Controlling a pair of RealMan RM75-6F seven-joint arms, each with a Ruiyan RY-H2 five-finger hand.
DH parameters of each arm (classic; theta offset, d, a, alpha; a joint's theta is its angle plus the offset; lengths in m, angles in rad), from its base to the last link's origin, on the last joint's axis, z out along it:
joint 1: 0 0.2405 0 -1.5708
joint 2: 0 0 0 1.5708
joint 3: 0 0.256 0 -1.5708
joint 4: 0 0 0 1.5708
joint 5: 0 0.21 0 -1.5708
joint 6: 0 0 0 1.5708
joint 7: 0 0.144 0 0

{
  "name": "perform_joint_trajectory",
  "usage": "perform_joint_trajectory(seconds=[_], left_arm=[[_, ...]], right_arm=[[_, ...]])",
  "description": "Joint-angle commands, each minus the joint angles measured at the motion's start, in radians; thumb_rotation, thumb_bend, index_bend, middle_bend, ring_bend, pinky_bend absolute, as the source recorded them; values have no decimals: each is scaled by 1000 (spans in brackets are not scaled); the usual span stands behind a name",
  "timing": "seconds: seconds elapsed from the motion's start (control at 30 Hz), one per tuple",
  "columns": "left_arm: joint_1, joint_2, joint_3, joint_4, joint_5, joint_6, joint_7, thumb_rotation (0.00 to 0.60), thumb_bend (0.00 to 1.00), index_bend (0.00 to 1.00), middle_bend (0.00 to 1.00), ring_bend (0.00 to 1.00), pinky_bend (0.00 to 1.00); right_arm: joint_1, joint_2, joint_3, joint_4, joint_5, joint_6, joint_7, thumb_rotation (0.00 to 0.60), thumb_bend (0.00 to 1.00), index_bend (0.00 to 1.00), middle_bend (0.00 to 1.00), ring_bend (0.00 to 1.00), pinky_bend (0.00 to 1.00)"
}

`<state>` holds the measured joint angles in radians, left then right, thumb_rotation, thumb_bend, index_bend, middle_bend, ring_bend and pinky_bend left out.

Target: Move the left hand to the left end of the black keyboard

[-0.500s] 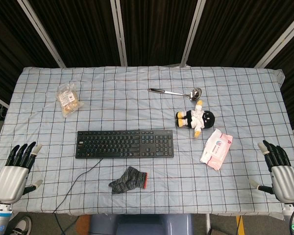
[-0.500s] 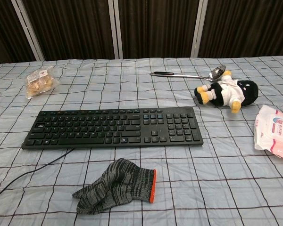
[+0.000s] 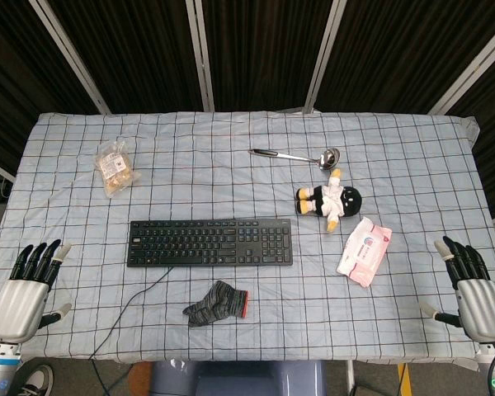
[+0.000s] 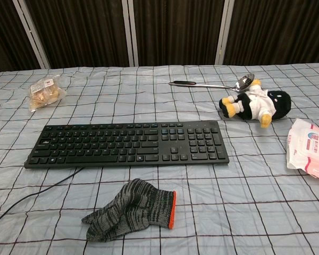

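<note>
The black keyboard (image 3: 210, 242) lies flat near the middle of the checked cloth, its left end toward my left side; the chest view shows the keyboard (image 4: 126, 144) with its cable running off to the lower left. My left hand (image 3: 26, 288) hovers at the table's front left corner, fingers straight and apart, holding nothing, well to the left of and nearer than the keyboard's left end. My right hand (image 3: 470, 290) is at the front right corner, also open and empty. Neither hand shows in the chest view.
A grey knit glove (image 3: 217, 304) lies just in front of the keyboard. A snack bag (image 3: 115, 166) sits at the back left. A metal ladle (image 3: 297, 155), a plush toy (image 3: 330, 200) and a pink wipes pack (image 3: 364, 251) lie to the right.
</note>
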<state>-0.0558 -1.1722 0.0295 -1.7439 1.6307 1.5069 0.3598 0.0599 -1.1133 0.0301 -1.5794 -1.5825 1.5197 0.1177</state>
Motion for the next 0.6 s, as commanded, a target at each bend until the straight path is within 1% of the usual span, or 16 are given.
perform_joint_trajectory(seconds=[0.03, 0.2, 0.27, 0.33, 0.37, 0.4, 0.43, 0.47, 0.5, 0.53, 0.6], left_arm=[[-2, 0, 0, -2, -1, -3, 1, 600, 63, 0, 0, 0, 0], [-7, 0, 3, -8, -3, -17, 13, 600, 65, 0, 0, 0, 0], [-8, 3, 3, -16, -5, -22, 21, 600, 84, 0, 0, 0, 0], [-10, 6, -2, -33, -12, -25, 42, 600, 146, 0, 0, 0, 14], [-12, 6, -6, -40, -16, -25, 53, 600, 220, 0, 29, 34, 73], [-14, 6, -11, -47, -21, -27, 66, 600, 305, 0, 122, 123, 161], [-20, 6, -19, -62, -33, -34, 89, 600, 368, 0, 211, 204, 229], [-25, 5, -25, -73, -41, -41, 104, 600, 463, 0, 370, 347, 317], [-31, 4, -31, -85, -52, -52, 117, 600, 543, 0, 507, 463, 372], [-40, 3, -36, -99, -67, -68, 131, 600, 596, 0, 573, 523, 401], [-54, 2, -45, -123, -98, -99, 153, 600, 742, 0, 709, 649, 466]], right_arm=[[1, -1, 0, 0, 2, -2, -2, 600, 52, 0, 0, 0, 0], [-4, 2, 0, -1, 6, 2, 2, 600, 52, 0, 0, 0, 0], [-5, 4, -1, -1, 5, 2, 2, 600, 52, 0, 0, 0, 0], [-6, 5, -3, -1, 4, 3, 4, 600, 52, 0, 0, 0, 0], [-6, 6, -3, -1, 4, 3, 6, 600, 52, 0, 0, 0, 0], [-7, 6, -3, -1, 5, 4, 7, 600, 52, 0, 0, 0, 0], [-8, 7, -2, -1, 6, 5, 11, 600, 52, 0, 0, 0, 0], [-8, 8, -1, -2, 7, 6, 13, 600, 52, 0, 0, 0, 0], [-8, 9, -1, -3, 7, 5, 14, 600, 52, 0, 0, 0, 0], [-8, 8, -2, -3, 6, 4, 13, 600, 51, 0, 0, 0, 0], [-7, 9, -2, -3, 5, 4, 13, 600, 51, 0, 0, 0, 0]])
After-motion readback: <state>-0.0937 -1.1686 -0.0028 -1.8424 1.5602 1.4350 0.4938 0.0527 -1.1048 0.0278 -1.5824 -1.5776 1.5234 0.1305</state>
